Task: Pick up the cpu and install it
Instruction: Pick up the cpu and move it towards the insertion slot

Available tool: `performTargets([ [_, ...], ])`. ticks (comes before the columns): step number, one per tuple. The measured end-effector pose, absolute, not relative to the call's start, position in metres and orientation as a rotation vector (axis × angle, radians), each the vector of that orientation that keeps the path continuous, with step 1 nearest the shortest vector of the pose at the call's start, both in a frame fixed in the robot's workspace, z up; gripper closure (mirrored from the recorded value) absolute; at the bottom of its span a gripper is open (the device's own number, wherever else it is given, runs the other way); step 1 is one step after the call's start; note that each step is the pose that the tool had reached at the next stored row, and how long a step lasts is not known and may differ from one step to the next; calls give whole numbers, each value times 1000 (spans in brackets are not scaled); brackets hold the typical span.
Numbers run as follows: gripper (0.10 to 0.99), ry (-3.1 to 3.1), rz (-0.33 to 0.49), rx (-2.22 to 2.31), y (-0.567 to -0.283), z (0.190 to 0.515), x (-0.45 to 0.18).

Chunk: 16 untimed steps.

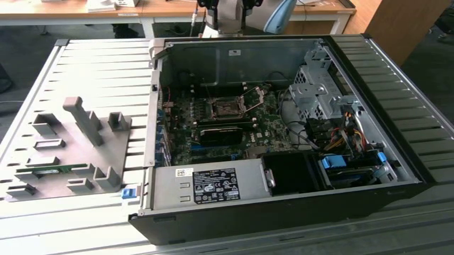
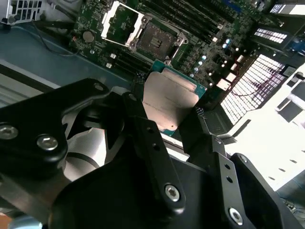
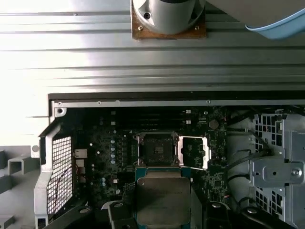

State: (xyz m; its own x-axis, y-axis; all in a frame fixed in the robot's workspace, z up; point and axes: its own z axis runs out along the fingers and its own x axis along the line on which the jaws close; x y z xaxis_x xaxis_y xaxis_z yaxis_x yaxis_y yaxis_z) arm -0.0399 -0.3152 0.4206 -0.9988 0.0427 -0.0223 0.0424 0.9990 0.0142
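The cpu [image 2: 169, 98], a flat square chip with a silvery metal top and a thin green rim, sits between my gripper's [image 2: 164, 112] black fingers [image 2: 143, 129]. The first wrist view has the same chip [image 3: 162, 198] in the gripper [image 3: 162, 202], held level above the motherboard. Just beyond it lies the empty processor socket [image 3: 158, 149], with its load plate [image 3: 195, 152] flipped open beside it. In the second wrist view the socket [image 2: 155, 40] is a short way past the chip's far edge. The exterior view places the socket [image 1: 228, 108] mid-board inside the open computer case [image 1: 284, 207].
A grey fixture plate [image 1: 67, 154] with plastic blocks and a narrow green circuit strip [image 1: 53, 171] lies at the exterior view's left. Inside the case are a metal drive cage [image 1: 319, 90], bundled cables [image 1: 341, 135] and a power supply [image 1: 206, 186]. The arm's base [image 1: 227, 16] stands behind the case.
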Motion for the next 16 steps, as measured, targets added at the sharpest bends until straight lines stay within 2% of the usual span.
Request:
performTargets([
  [16, 545, 3118, 21, 66, -315, 420, 7],
])
